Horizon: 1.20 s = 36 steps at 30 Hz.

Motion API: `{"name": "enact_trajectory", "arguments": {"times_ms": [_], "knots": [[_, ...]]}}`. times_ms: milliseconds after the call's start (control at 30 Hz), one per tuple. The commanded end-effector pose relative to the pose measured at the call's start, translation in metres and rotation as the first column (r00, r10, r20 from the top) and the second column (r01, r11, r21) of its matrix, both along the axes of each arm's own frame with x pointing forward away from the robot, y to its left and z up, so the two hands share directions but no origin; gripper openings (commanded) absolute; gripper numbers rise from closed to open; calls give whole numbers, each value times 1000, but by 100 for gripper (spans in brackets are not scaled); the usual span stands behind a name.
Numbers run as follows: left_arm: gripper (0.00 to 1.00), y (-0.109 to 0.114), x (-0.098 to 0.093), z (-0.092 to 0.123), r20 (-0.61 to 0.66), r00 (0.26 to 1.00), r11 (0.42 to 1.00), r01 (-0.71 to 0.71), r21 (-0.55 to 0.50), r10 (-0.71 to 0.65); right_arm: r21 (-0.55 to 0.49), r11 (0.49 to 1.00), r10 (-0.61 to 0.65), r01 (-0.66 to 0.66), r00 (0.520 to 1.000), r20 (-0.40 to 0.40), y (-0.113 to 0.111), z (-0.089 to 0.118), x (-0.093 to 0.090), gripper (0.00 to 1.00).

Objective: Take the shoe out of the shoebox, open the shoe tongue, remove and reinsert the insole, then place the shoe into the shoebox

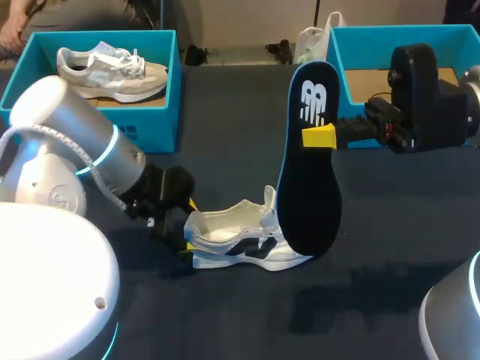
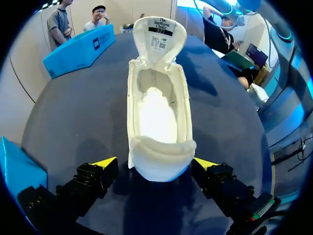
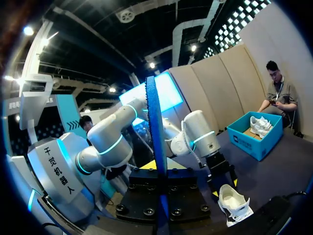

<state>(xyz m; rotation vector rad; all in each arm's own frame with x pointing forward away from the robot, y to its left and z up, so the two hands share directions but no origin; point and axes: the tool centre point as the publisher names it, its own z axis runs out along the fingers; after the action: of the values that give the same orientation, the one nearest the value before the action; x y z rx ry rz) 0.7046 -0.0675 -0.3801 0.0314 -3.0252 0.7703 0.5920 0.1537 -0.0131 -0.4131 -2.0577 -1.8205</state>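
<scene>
Looks like the middle of the insole step: out of the shoe (image 1: 240,241), not yet back in. Finds the shoe lying on the table (image 1: 225,315) near the middle, heel to the left, toe to the right, with the tongue (image 2: 159,34) flipped up and the inside wide open. Holds the insole (image 1: 309,187) upright at the shoe's right end, low tip well above the table, in the right end effector (image 1: 316,136), pinched tight on both flat sides high up. Reaches round the heel with the left end effector (image 2: 155,162), spread wide, one yellow tip on each side.

Next, probably: tip the insole down flat, point its toe end into the opening under the tongue, slide it to the front. Calls for a steady hold on the heel, so as not to push the shoe away. Then off to the shoebox (image 1: 341,67) at the far right, with its brown floor.

Soft white cloth for the shoe, puffy round the heel, dark stripes on the side, a pale smooth bed inside. Thin, flat and likely bendy for the insole: long with round ends, black with a white mark, blue along the edge. Stiff blue card for the shoebox. At the far left, a second blue box (image 1: 150,124) with another pale shoe (image 1: 112,71) inside.
</scene>
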Motion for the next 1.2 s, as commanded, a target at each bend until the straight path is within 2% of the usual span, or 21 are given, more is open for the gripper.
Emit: {"name": "enact_trajectory", "arguments": {"times_ms": [33,400,900,1000,1200], "knots": [[100,-1,-1,10,4,1000,984,0,176,0,-2,1000,1,-1,1000,-1,3,0,2,0],[100,-6,-1,22,20,1000,949,-23,314,18,-2,1000,1,-1,1000,-1,3,0,2,0],[100,-16,-4,25,10,1000,929,15,369,-20,-2,1000,1,-1,1000,-1,3,0,2,0],[100,-16,-5,31,7,1000,929,20,371,-25,-2,1000,1,-1,1000,-1,3,0,2,0],[100,-25,-6,56,8,997,941,73,331,-80,-2,1000,1,-1,1000,-1,3,0,2,0]]}}
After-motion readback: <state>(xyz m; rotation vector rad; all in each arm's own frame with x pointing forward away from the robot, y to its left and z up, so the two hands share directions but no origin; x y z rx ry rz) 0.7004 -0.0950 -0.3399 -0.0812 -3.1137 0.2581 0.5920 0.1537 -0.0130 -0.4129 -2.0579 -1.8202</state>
